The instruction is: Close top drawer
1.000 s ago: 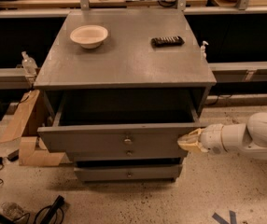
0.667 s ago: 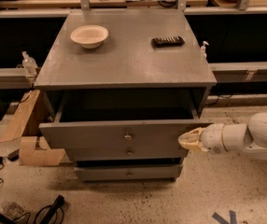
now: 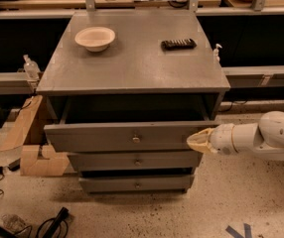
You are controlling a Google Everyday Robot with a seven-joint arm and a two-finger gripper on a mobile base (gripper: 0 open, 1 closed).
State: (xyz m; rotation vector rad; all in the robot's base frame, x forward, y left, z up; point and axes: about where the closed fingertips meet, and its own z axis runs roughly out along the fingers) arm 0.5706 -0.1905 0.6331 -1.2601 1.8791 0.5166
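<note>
The top drawer [image 3: 127,137] of the grey cabinet [image 3: 132,68] stands pulled out, its long grey front panel carrying a small round metal knob [image 3: 136,139] at centre. The drawer's dark inside shows behind the panel. My gripper [image 3: 197,142] comes in from the right on a white arm [image 3: 261,137], its cream-coloured tip touching the right end of the top drawer's front panel. Two lower grey drawers [image 3: 136,161] sit below, less far out.
A white bowl [image 3: 95,37] and a black remote [image 3: 178,44] lie on the cabinet top. Cardboard pieces [image 3: 33,148] lean at the cabinet's left. Cables and dark gear lie on the speckled floor at lower left. A bench runs along the back.
The top drawer's front panel has moved slightly back toward the cabinet, with my gripper staying against its right end.
</note>
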